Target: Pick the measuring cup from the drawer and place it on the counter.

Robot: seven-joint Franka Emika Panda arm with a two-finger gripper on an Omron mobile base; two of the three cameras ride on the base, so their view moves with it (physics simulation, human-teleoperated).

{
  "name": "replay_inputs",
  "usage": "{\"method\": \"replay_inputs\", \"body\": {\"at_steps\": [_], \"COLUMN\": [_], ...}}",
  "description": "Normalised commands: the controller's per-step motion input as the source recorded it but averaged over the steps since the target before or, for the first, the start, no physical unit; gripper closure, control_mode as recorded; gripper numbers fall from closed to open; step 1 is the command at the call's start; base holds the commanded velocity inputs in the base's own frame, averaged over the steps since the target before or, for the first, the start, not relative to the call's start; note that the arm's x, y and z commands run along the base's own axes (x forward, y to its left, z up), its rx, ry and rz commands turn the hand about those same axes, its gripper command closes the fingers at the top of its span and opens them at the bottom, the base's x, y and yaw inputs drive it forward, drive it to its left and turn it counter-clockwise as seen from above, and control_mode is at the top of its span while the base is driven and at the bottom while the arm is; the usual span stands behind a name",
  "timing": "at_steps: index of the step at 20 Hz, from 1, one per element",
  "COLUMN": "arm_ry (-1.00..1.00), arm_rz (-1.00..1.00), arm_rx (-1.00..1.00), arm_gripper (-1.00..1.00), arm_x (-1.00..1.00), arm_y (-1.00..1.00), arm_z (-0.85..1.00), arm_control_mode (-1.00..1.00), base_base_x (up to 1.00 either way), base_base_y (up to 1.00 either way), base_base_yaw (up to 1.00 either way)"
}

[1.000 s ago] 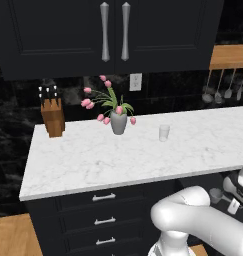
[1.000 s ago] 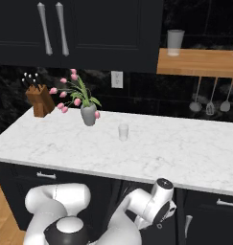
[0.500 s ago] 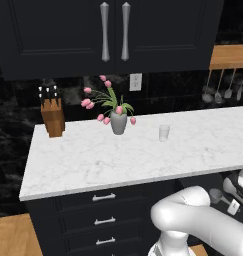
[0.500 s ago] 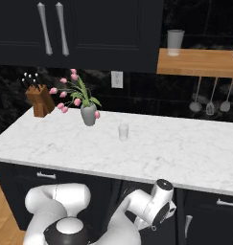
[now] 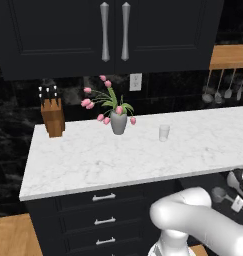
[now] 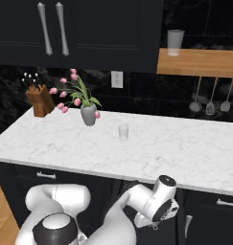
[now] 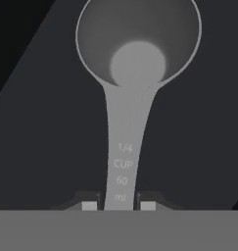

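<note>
- In the hand view, the small pale grey round measuring cup (image 7: pixel 138 44) lies bowl-up against a dark surface, its long flat handle running down toward the camera.
- The handle reads "1/4 CUP 60 ml", and its end sits between the two small finger tips (image 7: pixel 89 205) of the hand (image 7: pixel 119 205).
- The tips stand close against either side of the handle, so the hand looks clamped on the measuring cup.
- In the left base view, the cup's bowl (image 5: pixel 218 194) shows dimly at the lower right, below the edge of the large white marble-look bench (image 5: pixel 93 160) and in front of the black cabinets.
- In the right base view, the white arm bends low under the bench (image 6: pixel 194 153) edge, with its wrist near the dark cabinet front.
- On the bench stands a whitish translucent handleless tumbler (image 5: pixel 164 133), upright and near the middle.
- Left of the tumbler is a grey vase of pink tulips (image 5: pixel 118 122), and further left, near the bench's end, a brown wooden knife block (image 5: pixel 53 117).
- The tumbler, vase and knife block are well apart from one another.
- Metal utensils (image 6: pixel 210 106) hang on the dark wall under a wooden shelf (image 6: pixel 199 62), which carries a pale cup (image 6: pixel 174 43).
</note>
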Motion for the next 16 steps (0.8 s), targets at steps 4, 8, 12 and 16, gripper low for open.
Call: {"method": "replay_inputs", "body": {"at_steps": [4,8,12,16], "arm_ry": [0.00,0.00,0.00,0.00], "arm_rz": [-0.05,-0.08,-0.14,-0.13], "arm_rx": [0.00,0.00,0.00,0.00], "arm_gripper": [1.00,1.00,1.00,1.00], "arm_x": [-0.70,-0.75,-0.55,-0.36], "arm_y": [-0.01,0.00,0.00,0.00], "arm_z": [0.76,0.77,0.96,1.00], "arm_control_mode": [-1.00,-1.00,-1.00,-1.00], "base_base_x": [0.00,0.00,0.00,0.00], "base_base_y": [0.00,0.00,0.00,0.00], "base_base_yaw": [0.00,0.00,0.00,0.00]}}
